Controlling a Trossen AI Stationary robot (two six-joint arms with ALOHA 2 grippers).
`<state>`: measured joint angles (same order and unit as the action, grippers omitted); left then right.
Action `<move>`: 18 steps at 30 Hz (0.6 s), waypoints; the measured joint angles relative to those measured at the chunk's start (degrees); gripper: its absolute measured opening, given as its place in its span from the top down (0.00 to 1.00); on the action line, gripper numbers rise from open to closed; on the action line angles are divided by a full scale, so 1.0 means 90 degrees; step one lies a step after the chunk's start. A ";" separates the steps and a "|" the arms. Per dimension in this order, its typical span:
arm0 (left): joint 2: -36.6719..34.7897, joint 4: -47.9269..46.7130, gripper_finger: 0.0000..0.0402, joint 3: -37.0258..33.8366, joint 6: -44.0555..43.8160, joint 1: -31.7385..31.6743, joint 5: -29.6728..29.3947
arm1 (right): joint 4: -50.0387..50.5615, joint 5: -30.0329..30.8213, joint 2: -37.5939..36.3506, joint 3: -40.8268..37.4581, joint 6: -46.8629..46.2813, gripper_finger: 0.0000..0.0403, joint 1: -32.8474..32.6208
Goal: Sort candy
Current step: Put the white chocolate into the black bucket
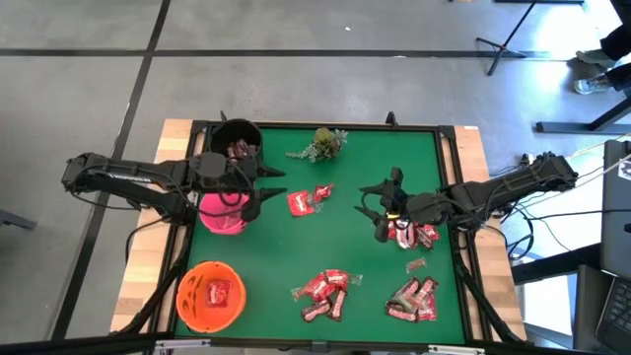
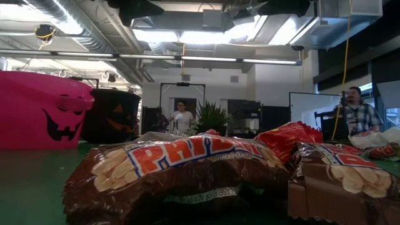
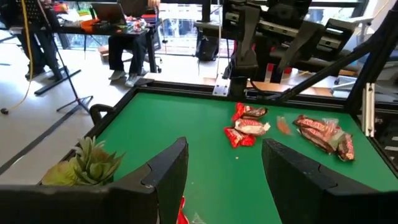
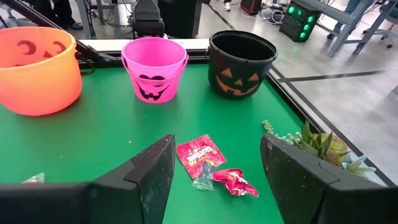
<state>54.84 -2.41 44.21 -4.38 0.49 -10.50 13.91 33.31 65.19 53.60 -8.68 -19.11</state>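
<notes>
While candy blocks the low view — bowls half-hidden.

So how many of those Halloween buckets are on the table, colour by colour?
Orange bucket: 1
Pink bucket: 1
Black bucket: 1
Total: 3 buckets, all along the left arm's side of the green table.

On the brown wrapper lying closest in the low view, large white-edged orange letters read "PAYDAY", with the last letters partly hidden in a fold. The brown wrapper beside it carries the same lettering style, but too little shows to read. Print on the red packets cannot be read.
</notes>
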 joint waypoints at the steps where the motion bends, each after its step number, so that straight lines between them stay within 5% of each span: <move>1: -0.0001 0.0005 0.52 0.0000 0.0000 0.0000 0.0086 | 0.0000 -0.0046 0.0000 0.0001 0.0001 0.43 0.0000; 6: -0.0006 0.0351 0.52 0.0000 0.0000 0.0004 0.0683 | 0.0003 -0.0166 0.0000 0.0000 0.0006 0.43 0.0000; 15: -0.0008 0.0628 0.52 0.0000 0.0199 0.0049 0.0622 | 0.0012 -0.0217 0.0000 0.0000 0.0002 0.43 0.0000; 18: -0.0008 0.0625 0.52 0.0000 0.0166 0.0098 0.0622 | 0.0205 -0.0714 -0.0029 0.0020 -0.0200 0.43 0.0000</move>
<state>54.76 3.21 44.21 -2.89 1.37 -4.91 15.75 26.89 64.93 53.78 -10.48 -19.11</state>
